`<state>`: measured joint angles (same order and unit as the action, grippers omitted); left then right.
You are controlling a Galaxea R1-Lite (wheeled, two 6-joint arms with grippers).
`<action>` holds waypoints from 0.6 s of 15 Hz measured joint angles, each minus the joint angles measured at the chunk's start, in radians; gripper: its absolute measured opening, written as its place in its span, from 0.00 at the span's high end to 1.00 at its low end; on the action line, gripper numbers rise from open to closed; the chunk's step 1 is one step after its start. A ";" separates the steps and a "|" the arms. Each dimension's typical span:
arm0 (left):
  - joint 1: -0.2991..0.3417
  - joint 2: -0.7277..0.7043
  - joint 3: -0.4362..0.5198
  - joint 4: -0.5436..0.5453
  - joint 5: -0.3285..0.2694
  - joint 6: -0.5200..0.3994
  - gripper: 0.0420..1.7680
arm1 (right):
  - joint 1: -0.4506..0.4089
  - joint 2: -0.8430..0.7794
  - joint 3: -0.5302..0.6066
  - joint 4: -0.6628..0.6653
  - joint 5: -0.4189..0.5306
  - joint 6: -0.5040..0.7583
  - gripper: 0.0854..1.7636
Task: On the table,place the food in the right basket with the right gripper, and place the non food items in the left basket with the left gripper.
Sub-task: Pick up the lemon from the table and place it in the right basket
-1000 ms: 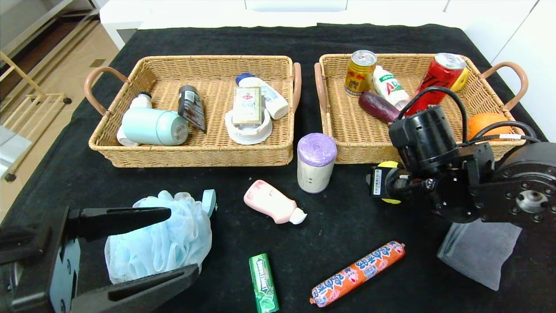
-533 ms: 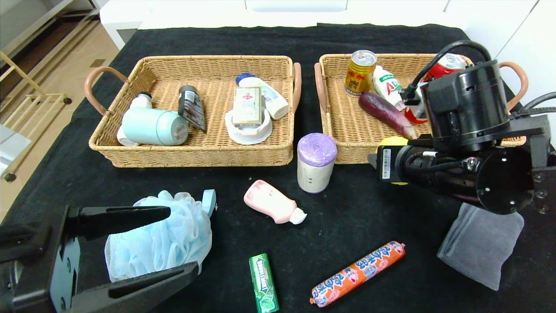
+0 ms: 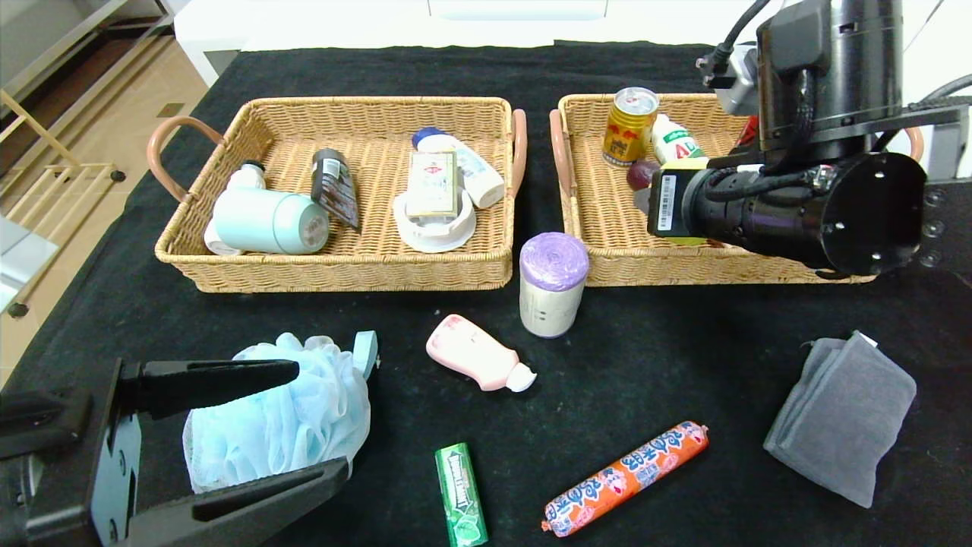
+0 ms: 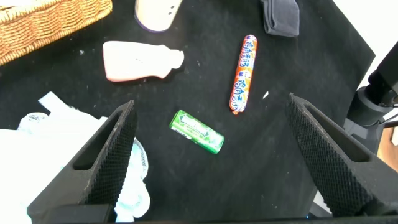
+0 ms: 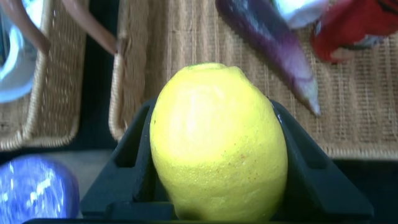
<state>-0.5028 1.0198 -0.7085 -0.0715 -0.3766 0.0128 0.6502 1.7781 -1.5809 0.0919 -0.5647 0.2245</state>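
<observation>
My right gripper (image 3: 645, 201) is shut on the yellow lemon (image 5: 217, 143) and holds it above the front left part of the right basket (image 3: 683, 267). My left gripper (image 3: 319, 422) is open at the near left, its jaws either side of the light-blue bath pouf (image 3: 258, 433). On the black table (image 3: 683, 357) lie the pink bottle (image 3: 471, 353), the upright purple-ended bag roll (image 3: 553, 285), the grey towel (image 3: 839, 418), the orange sausage (image 3: 626, 477) and the green gum pack (image 3: 460, 494).
The left basket (image 3: 342, 270) holds a mint flask (image 3: 266, 222), bottles and a white dish. The right basket holds a purple eggplant (image 5: 273, 43), cans and a bottle. Both have raised side handles.
My right gripper has risen with the lemon and moved away from me, from the table in front of the right basket to above it, uncovering the towel. The left arm has not moved.
</observation>
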 joint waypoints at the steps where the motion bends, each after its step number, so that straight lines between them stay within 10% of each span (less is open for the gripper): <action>1: 0.000 0.000 0.000 0.000 0.003 0.000 0.03 | -0.008 0.027 -0.041 0.000 0.001 -0.012 0.39; 9: 0.001 0.002 0.004 -0.027 0.019 0.000 0.03 | -0.058 0.193 -0.216 -0.050 0.031 -0.034 0.39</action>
<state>-0.5017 1.0221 -0.7047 -0.0989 -0.3572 0.0130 0.5926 1.9711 -1.7964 0.0423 -0.5334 0.1904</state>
